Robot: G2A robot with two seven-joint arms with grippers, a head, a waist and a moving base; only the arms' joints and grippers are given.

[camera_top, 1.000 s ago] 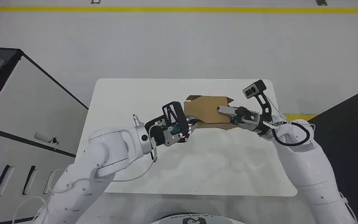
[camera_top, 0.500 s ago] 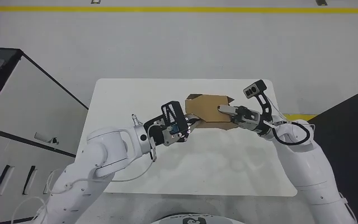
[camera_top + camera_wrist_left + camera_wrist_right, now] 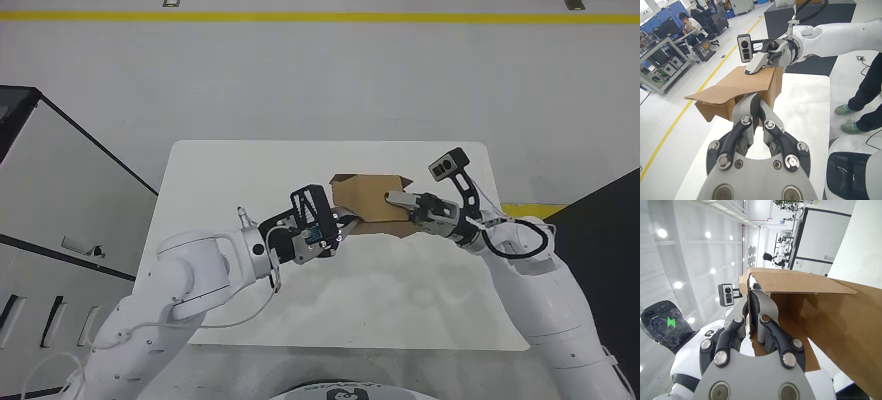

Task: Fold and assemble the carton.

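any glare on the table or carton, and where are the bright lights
Left wrist view: faint mottled sheen on the table beside the carton, no hard glare. Right wrist view: round ceiling lamps glow as bright spots. Top view: no glare on the table.

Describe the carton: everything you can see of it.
The carton is plain brown corrugated cardboard, only partly erected. It is held in the air over the far half of the white table, the top panel slopes, and a loose flap juts out sideways. One end is visibly open. The right gripper pinches the edge of the top panel. The left gripper is closed at a lower corner under that panel, apparently on a wall edge.
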